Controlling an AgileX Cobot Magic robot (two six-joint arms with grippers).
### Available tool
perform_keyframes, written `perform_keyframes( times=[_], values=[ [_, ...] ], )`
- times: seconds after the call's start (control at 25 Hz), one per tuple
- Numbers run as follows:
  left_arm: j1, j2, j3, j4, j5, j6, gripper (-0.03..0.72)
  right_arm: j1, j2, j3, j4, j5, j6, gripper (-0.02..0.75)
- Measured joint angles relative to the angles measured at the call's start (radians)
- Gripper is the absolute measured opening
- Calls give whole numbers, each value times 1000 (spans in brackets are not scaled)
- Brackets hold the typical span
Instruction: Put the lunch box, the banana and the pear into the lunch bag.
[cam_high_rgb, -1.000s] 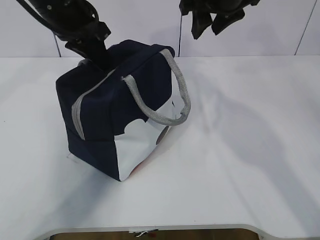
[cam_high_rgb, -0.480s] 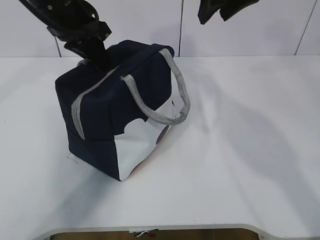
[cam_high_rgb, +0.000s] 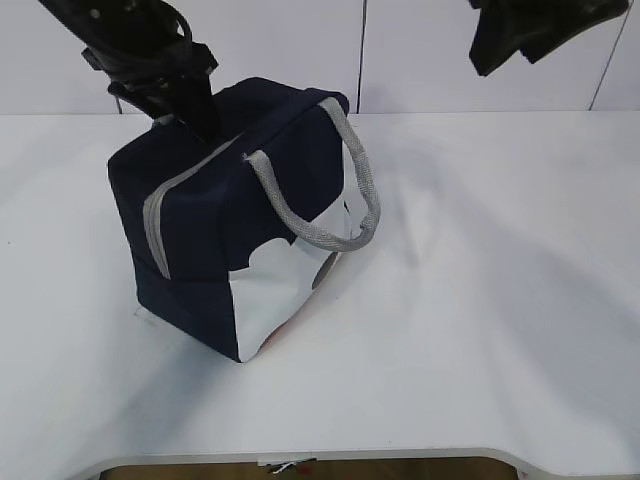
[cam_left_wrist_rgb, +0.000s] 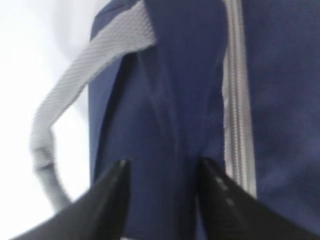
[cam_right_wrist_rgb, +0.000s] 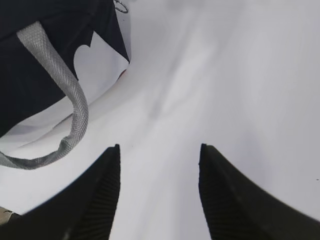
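Bright even light; left wrist view blurred.

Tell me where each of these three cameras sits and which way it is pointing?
Exterior view: in front of the table, looking down at a slant at the lunch bag; both arms show at the top.
Left wrist view: on the left arm, close above the bag's zipper; the left hand has its fingers apart.
Right wrist view: on the raised right arm, looking down at bare table; the right hand is open and empty.
Shared: all three show the grey strap handle.
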Motion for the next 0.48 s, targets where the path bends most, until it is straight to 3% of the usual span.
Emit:
perform_keyframes(
  times=[0.12, 0.48],
  values=[
    [0, -28, 0, 18, 0, -4, 412, 0, -66, 39, -21, 0, -4, 416],
    [0, -137, 0, 78, 2, -26, 435, 0, -222, 135, -28, 2, -6, 416]
  ],
)
